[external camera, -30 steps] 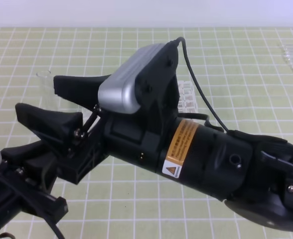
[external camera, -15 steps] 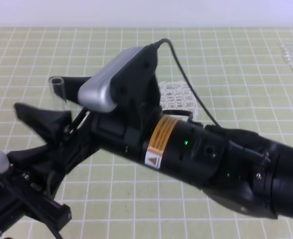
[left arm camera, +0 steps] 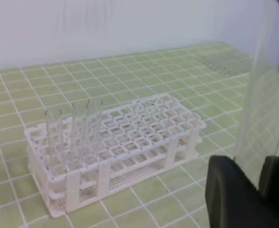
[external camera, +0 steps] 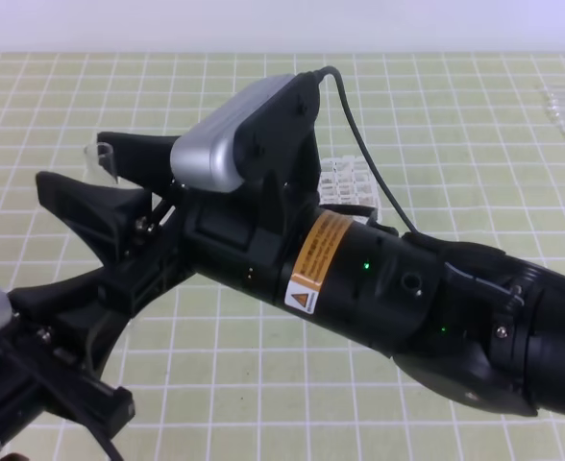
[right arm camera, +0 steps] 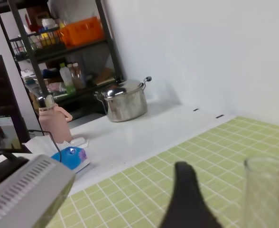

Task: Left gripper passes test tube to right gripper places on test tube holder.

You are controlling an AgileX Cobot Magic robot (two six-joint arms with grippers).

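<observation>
The test tube (left arm camera: 267, 95), clear glass, stands upright with my left gripper (left arm camera: 258, 175) shut on its lower end. In the high view only its open rim (external camera: 100, 156) shows, and the left gripper (external camera: 66, 322) sits low at the left. My right gripper (external camera: 71, 161) reaches in from the right and its long black fingers straddle the tube's top. From the right wrist the tube (right arm camera: 265, 192) stands between the fingers of the right gripper (right arm camera: 234, 175), with a gap on its left side. The white test tube holder (left arm camera: 130, 142) holds several tubes at its left end and is mostly hidden behind the right arm (external camera: 345, 182).
Spare glass tubes (external camera: 561, 101) lie at the far right of the green grid mat (external camera: 263, 384). The right wrist view shows a white counter with a steel pot (right arm camera: 125, 102) and a shelf rack beyond the mat.
My right arm has pushed further left, so its fingers now straddle the tube's rim, and they have drawn slightly closer together. The left gripper has kept its hold on the tube.
</observation>
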